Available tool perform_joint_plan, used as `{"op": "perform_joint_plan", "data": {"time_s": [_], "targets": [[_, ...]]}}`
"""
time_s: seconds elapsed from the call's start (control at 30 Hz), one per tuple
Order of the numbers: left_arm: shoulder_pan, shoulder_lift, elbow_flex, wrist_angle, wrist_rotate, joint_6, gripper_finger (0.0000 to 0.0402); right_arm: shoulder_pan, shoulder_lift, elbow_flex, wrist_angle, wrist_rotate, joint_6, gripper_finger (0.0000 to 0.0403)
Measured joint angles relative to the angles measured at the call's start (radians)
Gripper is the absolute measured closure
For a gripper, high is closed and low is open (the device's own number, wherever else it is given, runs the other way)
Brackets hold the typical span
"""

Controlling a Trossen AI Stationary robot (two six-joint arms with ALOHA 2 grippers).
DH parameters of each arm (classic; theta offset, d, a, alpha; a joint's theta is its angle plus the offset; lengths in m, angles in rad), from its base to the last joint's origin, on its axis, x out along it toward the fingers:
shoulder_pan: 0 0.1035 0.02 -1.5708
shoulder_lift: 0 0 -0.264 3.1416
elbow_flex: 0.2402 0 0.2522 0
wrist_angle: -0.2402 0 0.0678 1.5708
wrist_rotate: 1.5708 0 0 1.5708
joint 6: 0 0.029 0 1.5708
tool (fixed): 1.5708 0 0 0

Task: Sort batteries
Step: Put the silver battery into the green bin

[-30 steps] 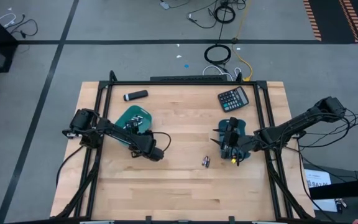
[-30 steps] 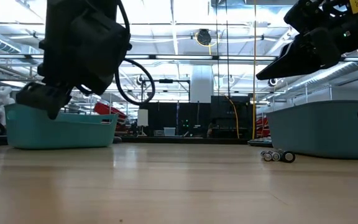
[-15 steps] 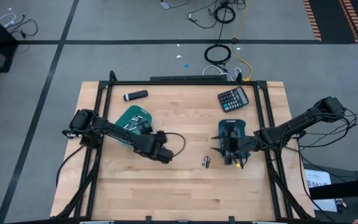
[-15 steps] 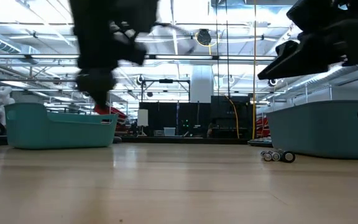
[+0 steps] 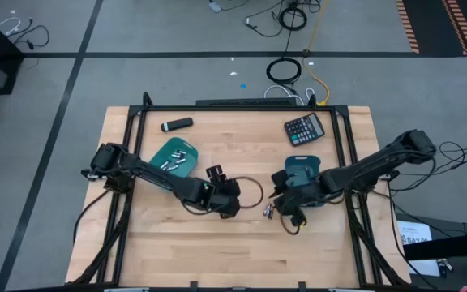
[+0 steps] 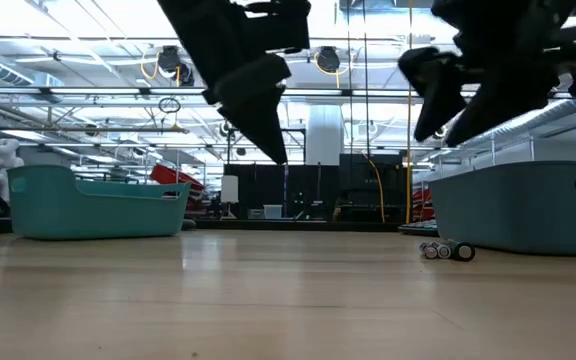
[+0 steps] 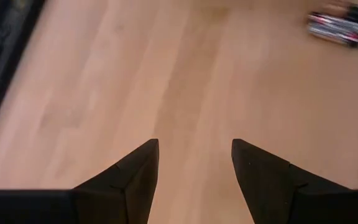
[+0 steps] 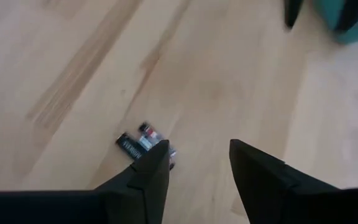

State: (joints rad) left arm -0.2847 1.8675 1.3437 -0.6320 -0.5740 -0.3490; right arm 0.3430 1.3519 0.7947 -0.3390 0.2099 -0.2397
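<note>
Two or three small loose batteries (image 5: 269, 211) lie side by side on the bare wood near the table's middle; they also show in the low view as batteries (image 6: 446, 250). More silvery cells lie in the left teal tray (image 5: 175, 156). My left gripper (image 5: 230, 200) hovers open just left of the loose batteries (image 7: 337, 25), with bare wood between its fingers (image 7: 194, 162). My right gripper (image 5: 283, 208) hovers open just right of them, and the batteries (image 8: 143, 142) lie beside its finger. Both grippers hang above the table in the low view.
The right teal tray (image 5: 303, 171) sits behind my right gripper, seen as a tray (image 6: 518, 205) in the low view. A black calculator (image 5: 305, 128) and a black marker-like cylinder (image 5: 177, 124) lie near the far edge. Bare wood stretches along the near side.
My left gripper has swung away from the left teal tray toward the table's right, to the loose batteries. My right gripper has left the spot over the right teal tray, going toward the near edge, down by the batteries. The batteries have stayed put.
</note>
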Motion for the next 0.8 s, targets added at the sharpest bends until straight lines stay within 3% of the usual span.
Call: {"op": "perform_joint_plan", "data": {"time_s": [0.27,0.57,0.8], "targets": [[-0.053,0.0,-0.024,0.081,0.078,0.016,0.0188,-0.044,0.237,0.156,-0.135,-0.142,-0.087,0.0247],[-0.118,0.0,-0.024,0.072,0.074,-0.029,0.0188,-0.05,0.411,0.309,-0.237,-0.14,-0.174,0.0268],[-0.159,0.0,-0.024,0.073,0.022,-0.064,0.0188,-0.053,0.49,0.345,-0.279,-0.158,-0.231,0.0269]]}}
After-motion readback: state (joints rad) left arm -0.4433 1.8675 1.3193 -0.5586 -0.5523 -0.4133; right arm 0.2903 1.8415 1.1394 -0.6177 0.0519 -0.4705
